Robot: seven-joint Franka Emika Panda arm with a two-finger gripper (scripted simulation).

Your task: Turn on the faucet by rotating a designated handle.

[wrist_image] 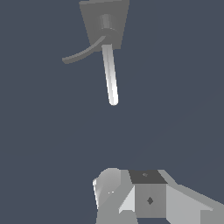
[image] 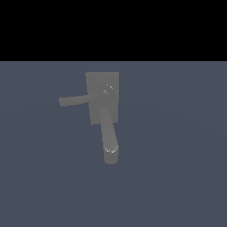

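Grey blocks of the end effector (wrist_image: 131,192) show only in the wrist view, as a rounded pale piece beside a squared one with a dark top. So little of it is in the picture that I cannot tell whether its jaws stand open or closed, and nothing is seen between them. The faucet (wrist_image: 105,19) lies well ahead of the end effector and apart from it, with bare blue-grey worktop (wrist_image: 52,140) in between. From the end effector's side, two arms leave the flat base: one straight and bright, reaching back toward the end effector, and one thinner and curved, swinging off to the side. In that view I cannot tell which of the two is which. The exterior view, where the arm does not appear, is clearer. There the faucet (image: 102,99) sits on the worktop (image: 177,177) with a round hub (image: 107,89) on its rectangular base. The handle (image: 73,100), a thin bar with a squared tip, juts from the hub toward the exterior view's left. The thick round-ended spout (image: 109,137) runs toward that camera.
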